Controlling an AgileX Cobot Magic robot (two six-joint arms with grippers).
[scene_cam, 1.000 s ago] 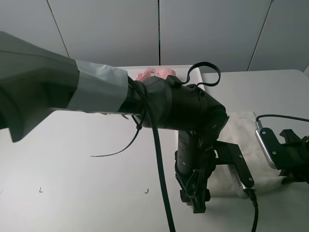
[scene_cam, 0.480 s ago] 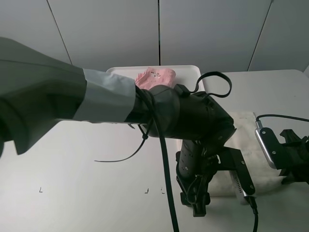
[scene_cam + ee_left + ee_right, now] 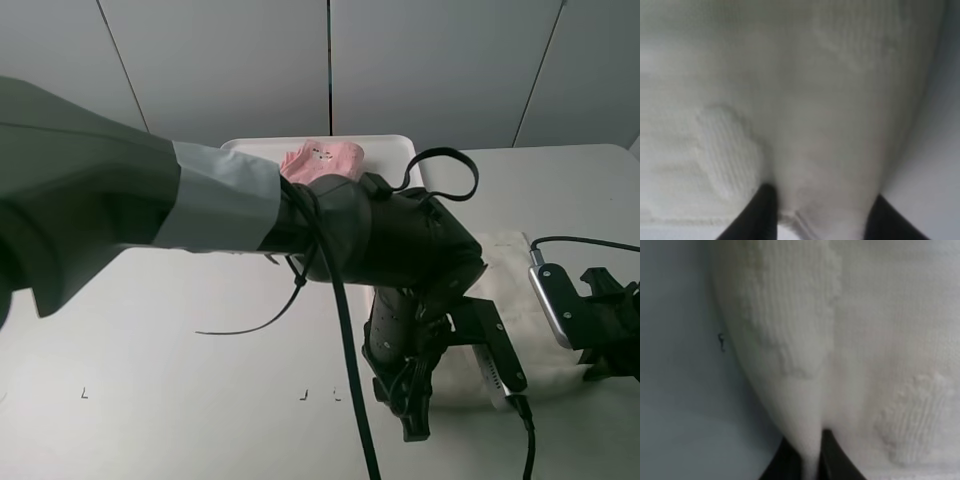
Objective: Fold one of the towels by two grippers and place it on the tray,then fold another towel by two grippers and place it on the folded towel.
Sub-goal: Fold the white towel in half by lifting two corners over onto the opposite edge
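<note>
A white towel (image 3: pixel 515 290) lies flat on the table at the right. A folded pink towel (image 3: pixel 325 158) rests on the white tray (image 3: pixel 395 148) at the back. My left gripper (image 3: pixel 412 415) reaches across to the white towel's near left corner. In the left wrist view, its dark fingers (image 3: pixel 760 215) are closing around the towel's corner. My right gripper (image 3: pixel 600 350) is at the near right corner. In the right wrist view, the right gripper (image 3: pixel 811 460) is shut on a raised ridge of the towel (image 3: pixel 790 340).
The left arm's large grey and black body (image 3: pixel 200 200) crosses the middle of the exterior view and hides part of the tray and the towel's left side. Small black marks (image 3: pixel 84 393) are on the table at the front left.
The left arm has shifted a little to the right and its wrist has tipped slightly at the towel's corner. The right gripper and the towels have stayed in place.
</note>
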